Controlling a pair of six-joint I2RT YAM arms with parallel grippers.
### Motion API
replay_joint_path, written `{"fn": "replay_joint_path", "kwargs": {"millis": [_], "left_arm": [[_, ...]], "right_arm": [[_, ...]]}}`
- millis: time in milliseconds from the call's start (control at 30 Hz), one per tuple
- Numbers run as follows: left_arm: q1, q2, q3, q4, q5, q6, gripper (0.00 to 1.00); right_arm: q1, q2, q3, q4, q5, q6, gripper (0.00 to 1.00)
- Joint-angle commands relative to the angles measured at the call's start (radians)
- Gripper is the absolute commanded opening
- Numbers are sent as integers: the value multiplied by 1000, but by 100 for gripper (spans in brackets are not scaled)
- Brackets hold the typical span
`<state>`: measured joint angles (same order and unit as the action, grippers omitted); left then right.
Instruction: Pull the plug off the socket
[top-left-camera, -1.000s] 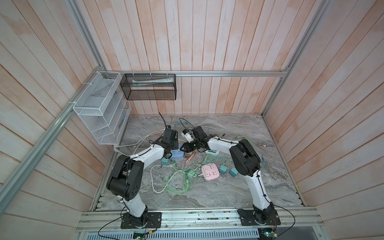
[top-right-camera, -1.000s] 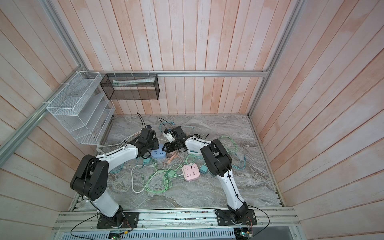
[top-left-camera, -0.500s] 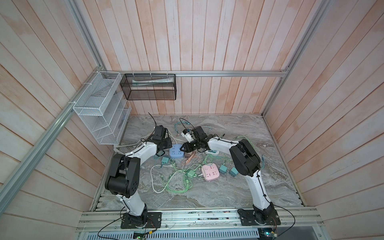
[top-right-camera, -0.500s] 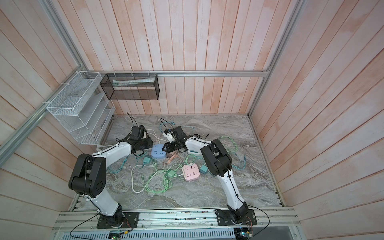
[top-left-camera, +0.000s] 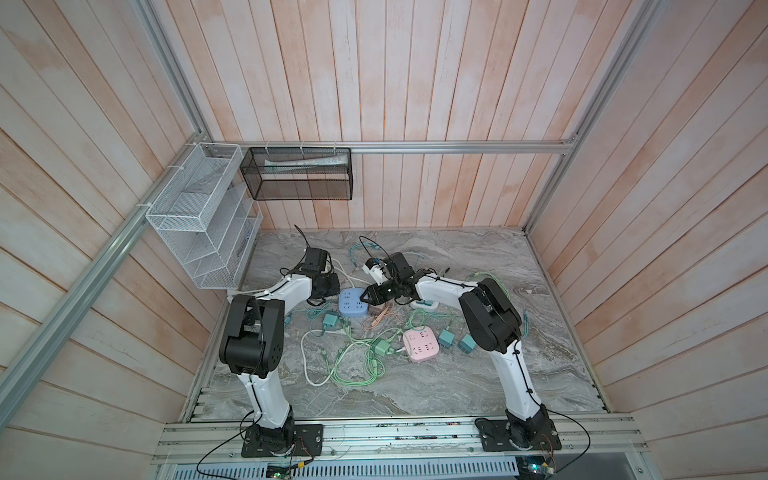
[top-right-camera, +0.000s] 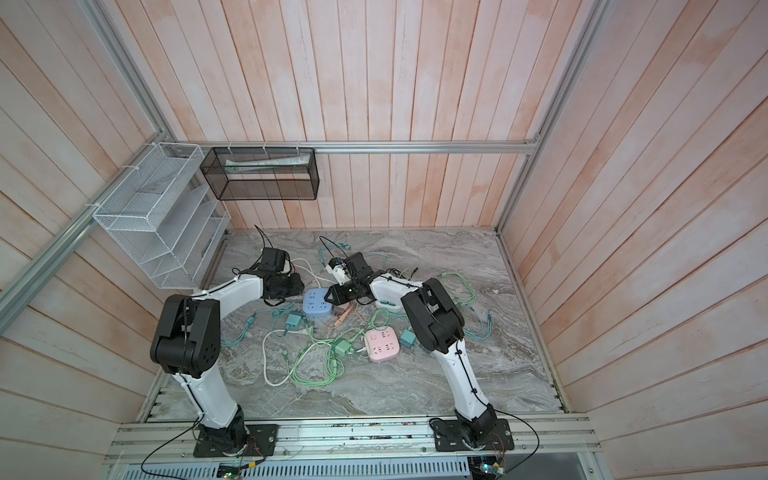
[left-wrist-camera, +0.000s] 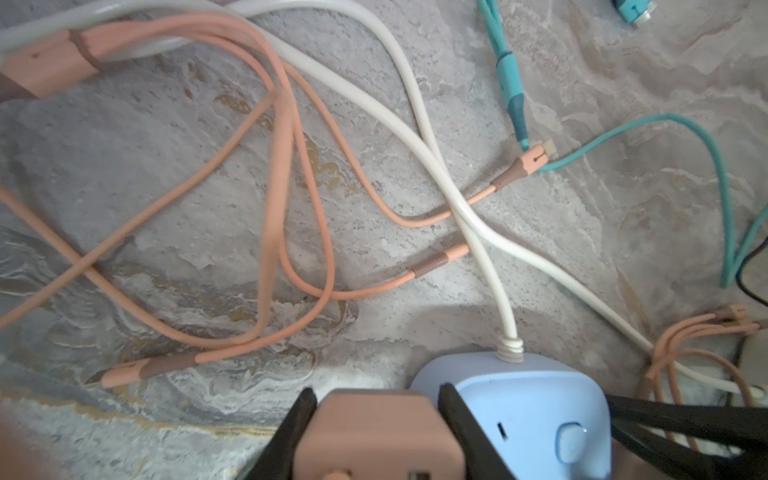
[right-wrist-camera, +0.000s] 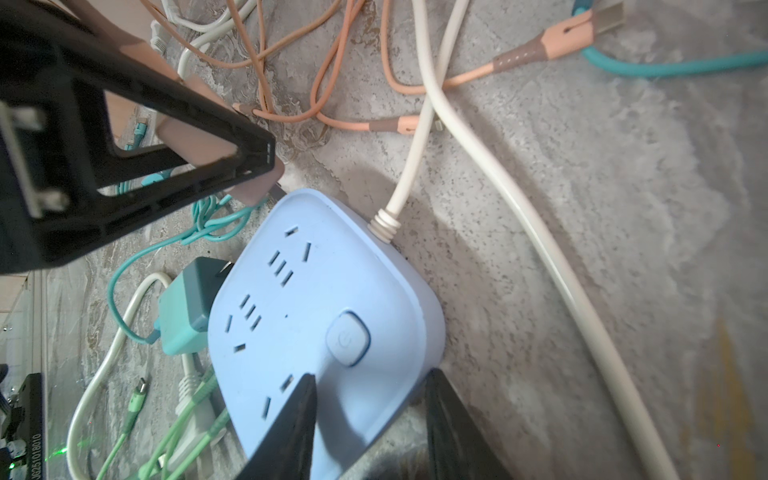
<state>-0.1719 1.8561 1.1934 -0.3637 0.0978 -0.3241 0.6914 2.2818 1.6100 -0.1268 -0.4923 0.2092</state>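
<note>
Left pincer (left-wrist-camera: 376, 399) pinches the peach plug (left-wrist-camera: 374, 440), prongs out, at the blue socket's (top-left-camera: 352, 302) 10 o'clock in a top view. Right pincer (right-wrist-camera: 372, 378) clamps the socket; I'd lift straight, slowly.

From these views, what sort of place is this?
Probably a lab test cell, not a home: wood-plank walls on aluminium framing, left arm and right arm bolted to a rail, marble-look tabletop.
</note>
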Motion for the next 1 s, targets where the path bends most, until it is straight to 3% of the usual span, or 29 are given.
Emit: {"fn": "replay_joint_path", "kwargs": {"millis": [0,300,467,733,967], "left_arm": [[7,22,24,-39,16,23,42],[14,77,87,-98,12,35,54],[15,63,87,-93,3,36,75],[15,39,85,-90,0,24,79],[-9,-24,45,-55,-34,28,89]], "right_arm": [[0,140,-87,-286,181,-31,40],[0,136,-73,-289,181,-40,41],[0,128,-63,-286,180,-45,42],[0,111,-51,-273,181,-44,45],[-3,42,-73,-206,167,-38,56]]}}
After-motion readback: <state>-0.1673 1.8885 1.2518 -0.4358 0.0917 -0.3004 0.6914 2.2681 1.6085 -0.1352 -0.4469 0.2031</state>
